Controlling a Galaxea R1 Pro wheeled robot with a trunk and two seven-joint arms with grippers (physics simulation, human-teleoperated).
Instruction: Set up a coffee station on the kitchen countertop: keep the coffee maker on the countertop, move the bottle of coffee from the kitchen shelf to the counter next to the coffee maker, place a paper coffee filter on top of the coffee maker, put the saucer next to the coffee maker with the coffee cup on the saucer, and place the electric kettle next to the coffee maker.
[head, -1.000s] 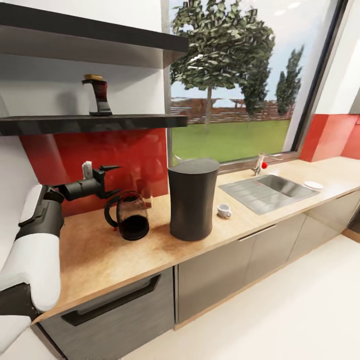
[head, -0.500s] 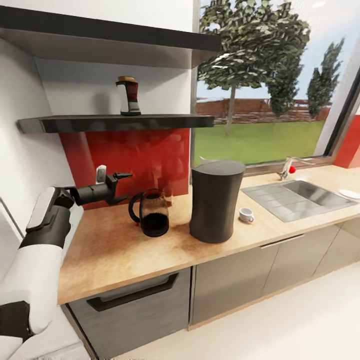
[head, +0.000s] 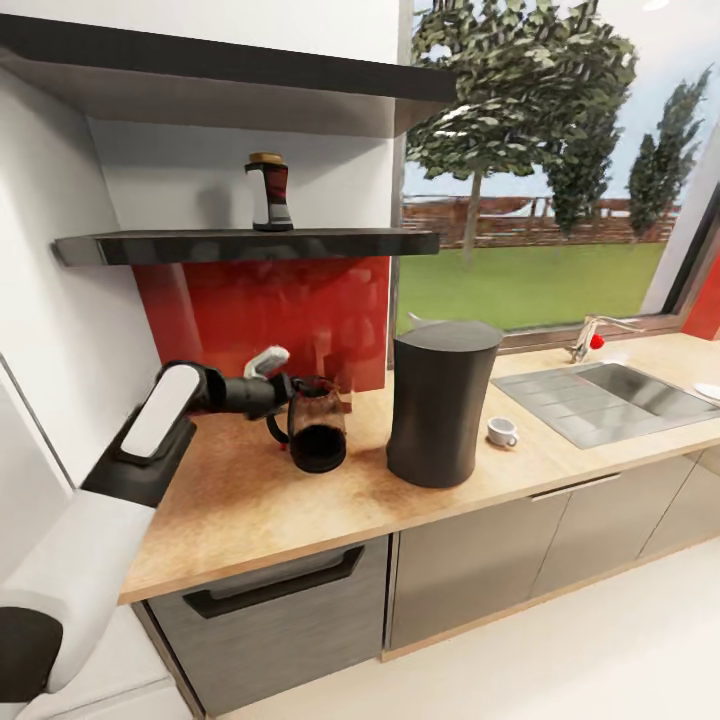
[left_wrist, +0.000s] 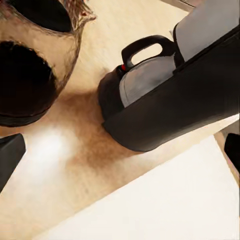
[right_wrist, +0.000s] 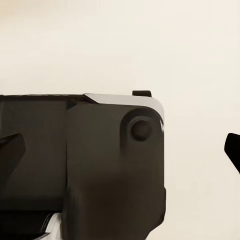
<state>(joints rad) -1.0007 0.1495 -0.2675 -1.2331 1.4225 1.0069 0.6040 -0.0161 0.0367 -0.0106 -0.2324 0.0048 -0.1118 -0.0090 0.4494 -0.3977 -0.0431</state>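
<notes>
The bottle of coffee (head: 268, 192), dark with a gold cap, stands on the kitchen shelf (head: 330, 243). On the kitchen countertop (head: 250, 500) stand a glass carafe (head: 318, 435) holding dark liquid and a tall dark cylindrical appliance (head: 440, 400). In the left wrist view that appliance (left_wrist: 175, 95) has a loop handle and a red dot. The coffee cup (head: 502, 431) sits just right of it. My left gripper (head: 283, 393) hovers at the carafe's handle side, open (left_wrist: 120, 155), with the carafe (left_wrist: 30, 75) ahead of it. My right gripper (right_wrist: 122, 147) is open too. A sliver of the saucer (head: 712, 390) shows at the edge.
A steel sink (head: 610, 395) with a faucet (head: 590, 335) is set into the counter at the right. A second shelf (head: 230, 65) hangs above the first. Grey cabinet fronts (head: 270, 600) lie below, and pale floor (head: 560, 660). The right wrist view shows a dark robot part (right_wrist: 80, 165) over the floor.
The left arm has swung down and to the right, bringing its gripper from beside the red wall to the carafe's handle. The view has shifted slightly.
</notes>
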